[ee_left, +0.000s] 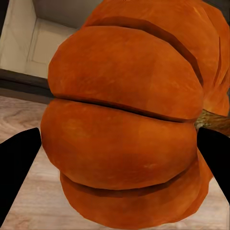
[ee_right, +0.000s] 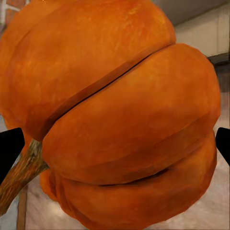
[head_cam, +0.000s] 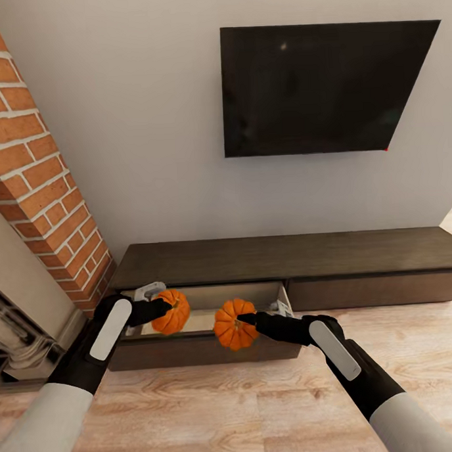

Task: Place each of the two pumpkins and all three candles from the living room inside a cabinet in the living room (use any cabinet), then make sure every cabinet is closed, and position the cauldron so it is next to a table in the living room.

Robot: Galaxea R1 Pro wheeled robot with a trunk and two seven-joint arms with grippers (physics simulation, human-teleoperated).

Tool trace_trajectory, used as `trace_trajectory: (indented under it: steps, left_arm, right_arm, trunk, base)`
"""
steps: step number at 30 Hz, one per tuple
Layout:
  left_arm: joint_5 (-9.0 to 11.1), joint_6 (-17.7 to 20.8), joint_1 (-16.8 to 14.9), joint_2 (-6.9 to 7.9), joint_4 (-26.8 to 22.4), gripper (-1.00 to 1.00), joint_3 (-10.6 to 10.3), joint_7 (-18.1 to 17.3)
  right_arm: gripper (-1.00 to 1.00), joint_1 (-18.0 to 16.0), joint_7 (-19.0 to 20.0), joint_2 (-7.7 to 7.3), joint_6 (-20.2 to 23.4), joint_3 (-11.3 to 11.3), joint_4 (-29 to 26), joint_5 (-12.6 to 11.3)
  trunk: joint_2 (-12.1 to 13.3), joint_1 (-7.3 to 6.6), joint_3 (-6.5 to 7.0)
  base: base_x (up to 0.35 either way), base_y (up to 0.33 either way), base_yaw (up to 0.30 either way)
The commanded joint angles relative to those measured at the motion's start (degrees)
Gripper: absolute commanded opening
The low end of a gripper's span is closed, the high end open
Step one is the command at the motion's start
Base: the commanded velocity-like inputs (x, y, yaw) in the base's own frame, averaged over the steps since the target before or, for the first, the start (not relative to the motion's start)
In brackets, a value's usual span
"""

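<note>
Orange fills both wrist views: each claw grips a pumpkin. In the head view the left claw (head_cam: 165, 306) holds the left pumpkin (head_cam: 172, 310) over the left part of an open drawer (head_cam: 209, 299) in the cabinet (head_cam: 286, 257). The right claw (head_cam: 246, 318) holds the right pumpkin (head_cam: 233, 324) near the drawer's front edge, toward its right side.

Both arms reach forward and inward from the lower corners, black forearms with white strips angled toward each other, the claws pointing at the drawer's middle. The left arm's wrist lies low beside the drawer's left end; the right arm comes in from further out, its wrist past the drawer's right end.

From the left wrist, the pumpkin (ee_left: 124, 124) sits between two dark fingers (ee_left: 17, 167), stem toward one side, with the pale drawer interior (ee_left: 28, 43) behind it. From the right wrist, the other pumpkin (ee_right: 124, 120) is likewise pinched between dark fingertips (ee_right: 9, 148), its brown stem beside one of them.

Behind the cabinet rises a pale wall carrying a black TV (head_cam: 318, 87). A brick chimney (head_cam: 39, 168) stands left, plank floor (head_cam: 234, 410) below.
</note>
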Motion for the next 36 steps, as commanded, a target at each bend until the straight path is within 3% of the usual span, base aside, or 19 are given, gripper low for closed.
trace_trajectory:
  steps: [1,4,8,13,15,19,21,27,36]
  left_arm:
    - [0.3,-0.2,-0.9,-0.43,1.4,-1.00,-0.2,0.7]
    - [-1.2,-2.1,-2.9,-1.98,6.4,-1.00,-0.2,0.7]
    - [-5.0,-6.0,-3.7,-3.58,9.0,-1.00,-0.2,0.8]
    - [-9.6,-7.3,-4.1,-5.42,9.6,-1.00,-0.2,0.9]
    - [-10.8,-7.9,-4.3,-5.67,9.6,-1.00,-0.2,0.9]
    - [-11.6,-8.2,-4.4,-5.82,9.5,-1.00,-0.2,1.0]
    - [-11.7,-8.3,-4.4,-5.87,9.3,-1.00,-0.2,1.3]
    - [-11.7,-8.3,-4.4,-5.97,9.1,-1.00,-0.6,4.3]
    - [-11.7,-8.4,-4.4,-5.94,9.6,-1.00,-1.0,5.3]
  right_arm:
    - [-1.00,-1.4,-0.6,0.26,-0.2,0.1,0.2,0.9]
    - [-1.00,-5.1,-5.3,2.27,-1.6,0.2,0.4,2.3]
    - [-1.00,-8.7,-15.7,6.15,-2.1,0.2,0.3,4.1]
    - [-1.00,-10.2,-23.8,8.98,-2.3,0.4,0.4,4.8]
    - [-1.00,-10.4,-26.1,9.86,-2.3,0.5,0.5,6.8]
    - [-1.00,-10.6,-30.8,11.01,-2.3,0.5,0.7,13.3]
    - [-1.00,-10.6,-33.5,12.07,-2.3,0.5,0.8,14.9]
    - [-1.00,-10.6,-41.0,14.31,-2.2,0.6,0.7,15.6]
    - [-1.00,-10.6,-42.2,14.51,-1.7,0.7,0.8,15.6]
  trunk:
    - [0.0,0.00,-0.06]
    - [0.0,0.00,-0.06]
    - [0.0,0.00,-0.06]
    - [0.0,0.00,-0.06]
    - [0.0,0.00,-0.06]
    - [0.0,0.00,-0.06]
    - [0.0,0.00,-0.06]
    - [0.0,0.00,-0.06]
    - [0.0,0.00,-0.06]
  base:
    - [0.000,0.000,0.000]
    - [0.000,0.000,0.000]
    - [0.000,0.000,0.000]
    - [0.000,0.000,0.000]
    - [0.000,0.000,0.000]
    - [0.000,0.000,0.000]
    - [0.000,0.000,0.000]
    - [0.000,0.000,0.000]
    - [0.095,0.000,0.000]
